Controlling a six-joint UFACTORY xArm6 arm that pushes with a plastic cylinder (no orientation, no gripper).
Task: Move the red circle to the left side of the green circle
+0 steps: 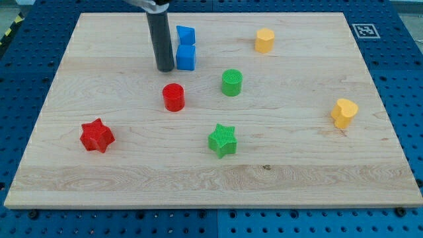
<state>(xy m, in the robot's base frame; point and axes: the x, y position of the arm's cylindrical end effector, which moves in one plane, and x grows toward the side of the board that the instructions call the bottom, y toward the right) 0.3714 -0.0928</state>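
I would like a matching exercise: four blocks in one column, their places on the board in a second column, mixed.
1. red star
2. yellow heart
3. green star
4. blue cube

a. beside my tip
b. near the view's right edge
c. near the view's left edge
d. below the green circle

Pairs: 1-c, 2-b, 3-d, 4-a

The rod (160, 39) ran off the view's top edge, its upper mount cut away. The upper blue block (186, 34) kept its shape unclear (some angled form), partly covered by the blue cube (186, 57) below.
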